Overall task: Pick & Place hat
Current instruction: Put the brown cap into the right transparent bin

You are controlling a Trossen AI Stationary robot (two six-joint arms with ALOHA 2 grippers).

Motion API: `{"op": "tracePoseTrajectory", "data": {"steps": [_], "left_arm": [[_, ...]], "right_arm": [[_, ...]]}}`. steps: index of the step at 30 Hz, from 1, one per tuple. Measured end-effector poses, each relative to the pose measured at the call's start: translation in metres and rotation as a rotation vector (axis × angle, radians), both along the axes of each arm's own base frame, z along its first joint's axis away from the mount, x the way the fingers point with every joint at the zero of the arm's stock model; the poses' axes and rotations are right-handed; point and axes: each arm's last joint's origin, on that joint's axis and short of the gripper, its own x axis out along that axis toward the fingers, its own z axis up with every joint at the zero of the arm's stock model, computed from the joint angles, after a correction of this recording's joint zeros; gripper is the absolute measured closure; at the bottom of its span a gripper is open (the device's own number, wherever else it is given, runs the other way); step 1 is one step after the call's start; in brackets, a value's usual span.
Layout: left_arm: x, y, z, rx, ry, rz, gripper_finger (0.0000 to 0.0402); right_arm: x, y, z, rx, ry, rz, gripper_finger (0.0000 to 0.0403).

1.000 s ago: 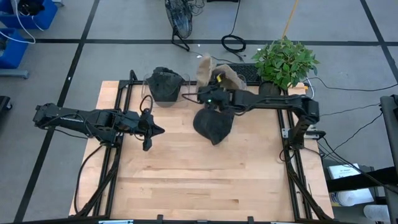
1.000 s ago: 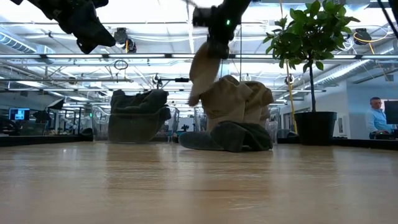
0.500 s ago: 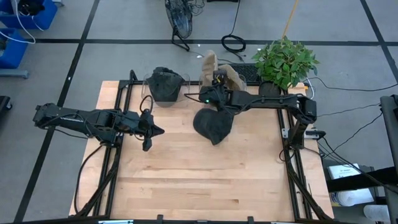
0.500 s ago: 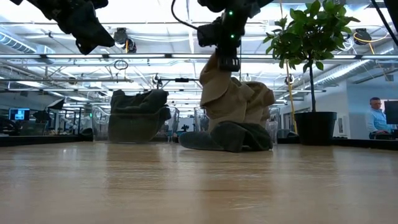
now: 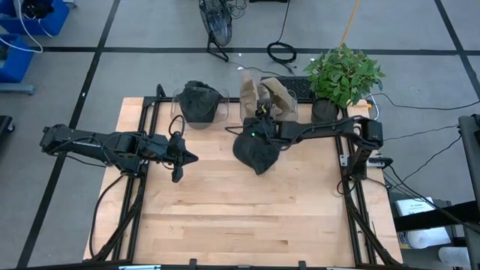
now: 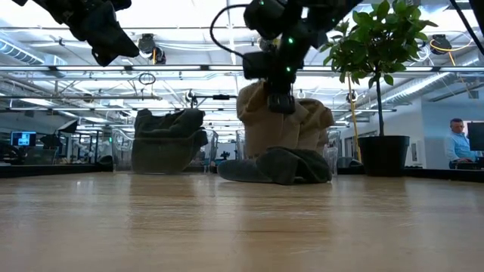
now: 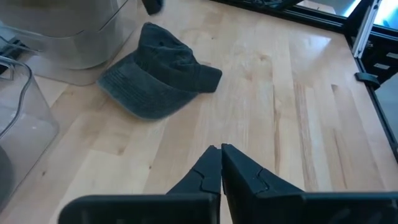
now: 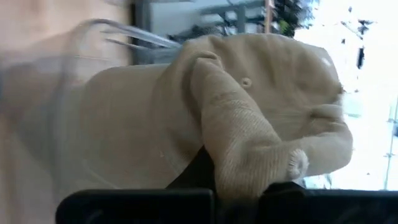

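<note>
A tan hat point(image 8: 249, 118) is in my right gripper point(image 8: 239, 186), which is shut on it over the clear bin point(image 5: 294, 97) at the table's far edge. In the low view this tan hat point(image 6: 261, 121) sits against a second tan hat point(image 6: 314, 121) in that bin. A dark grey hat point(image 5: 257, 152) lies flat on the table in front of the bin, also seen in the left wrist view point(image 7: 158, 78). My left gripper point(image 5: 184, 156) hovers shut over the table's left part, touching nothing. My right gripper pinches a raised fold of the tan hat's crown point(image 8: 233, 162) between its two fingers point(image 8: 198, 169). It comes from above, tilted mostly sideways. The hat hangs below the fingers, its lower part down in the clear bin beside the second tan hat.
Another clear bin with a dark hat point(image 5: 199, 101) stands at the far edge, left of the tan hats. A potted plant point(image 5: 343, 75) stands at the far right corner. A person point(image 6: 457, 143) sits in the room beyond. Bare wood spreads toward the near edge.
My right gripper has come down over the clear bin, staying shut on the tan hat. The hat, a second ago swinging high and clear to one side, now sits lowered into the bin against the second tan hat.
</note>
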Motion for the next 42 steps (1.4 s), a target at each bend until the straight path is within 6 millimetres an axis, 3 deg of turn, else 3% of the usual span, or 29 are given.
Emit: {"op": "tracePoseTrajectory", "data": {"steps": [7, 12, 17, 29, 35, 42], "left_arm": [[0.000, 0.000, 0.000, -0.013, 0.000, -0.011, 0.0394], [0.000, 0.000, 0.000, -0.013, -0.002, -0.011, 0.0382], [0.000, 0.000, 0.000, -0.015, -0.003, -0.011, 0.0395], [0.001, -0.001, 0.001, -0.030, -0.008, -0.002, 0.0387], [0.001, -0.001, 0.001, -0.032, -0.012, -0.001, 0.0393], [0.003, -0.001, 0.006, -0.065, -0.066, 0.008, 0.0381]], "right_arm": [[-0.009, 0.013, -0.029, 0.085, -0.046, 0.020, 0.0397], [-0.008, 0.015, -0.033, 0.211, -0.164, 0.029, 0.0396], [-0.012, 0.013, -0.029, 0.142, -0.249, -0.090, 0.0390], [-0.040, 0.015, -0.003, 0.377, -0.414, -0.179, 0.0304], [-0.063, 0.015, 0.028, 0.454, -0.627, -0.279, 0.0267], [-0.088, 0.026, 0.069, 0.535, -0.800, -0.234, 0.0263]]}}
